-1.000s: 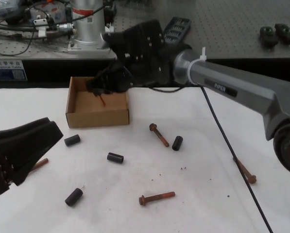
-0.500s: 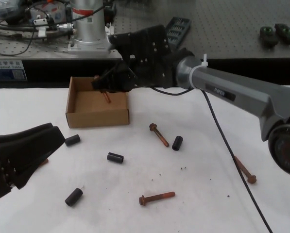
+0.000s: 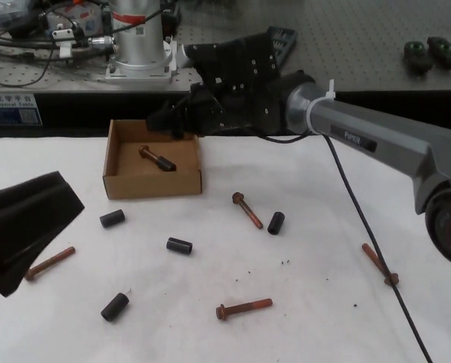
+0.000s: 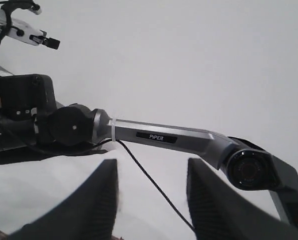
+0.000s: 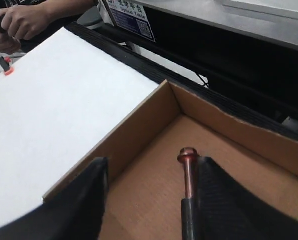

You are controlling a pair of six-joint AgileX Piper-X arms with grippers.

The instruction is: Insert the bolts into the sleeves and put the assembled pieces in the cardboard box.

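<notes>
Right claw [image 5: 153, 167] open, holding nothing, hanging over the far wall of the cardboard box [image 3: 153, 184]; one assembled piece [image 3: 157, 159] lies flat on the box floor, bolt seated in sleeve; left claw [image 4: 151, 187] also open and empty, low at the near-left of the worktop [image 3: 308, 318]. Four loose bolts [image 3: 248, 210] and four sleeves [image 3: 179, 245] lie scattered on the worktop, apart from each other. Likely handling: bolts small, stiff, light, rusty so not slick, prone to roll; pinch mid-shank; sleeves smooth, may roll or squirt out; grip across the barrel.
</notes>
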